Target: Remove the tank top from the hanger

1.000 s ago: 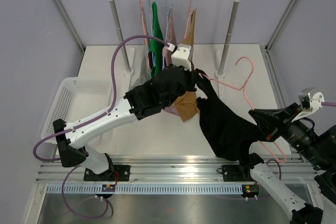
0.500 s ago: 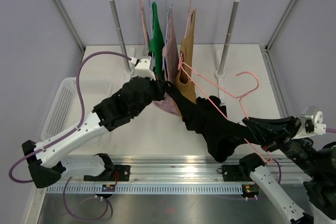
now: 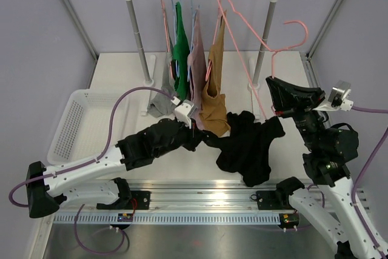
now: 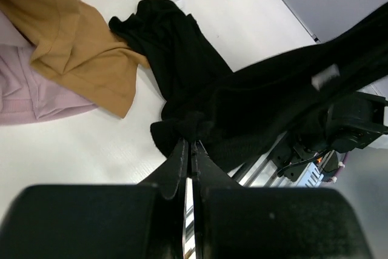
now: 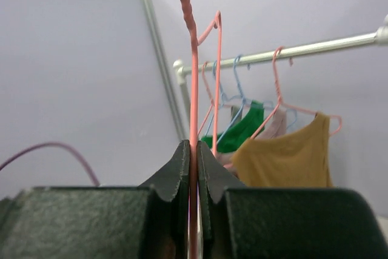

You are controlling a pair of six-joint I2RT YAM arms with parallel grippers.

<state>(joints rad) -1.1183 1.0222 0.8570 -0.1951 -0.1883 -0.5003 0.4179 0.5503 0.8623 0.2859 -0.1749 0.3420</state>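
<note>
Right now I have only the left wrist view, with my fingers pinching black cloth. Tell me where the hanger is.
Observer: The pink hanger is raised above the table on the right, with the black cloth still on its lower end.
Operator: Say what holds it.
Observer: The right gripper, jaws shut on its wire.
Operator: Point me to a drop spot.
Observer: A white basket sits at the table's left edge, well left of the black tank top.
</note>
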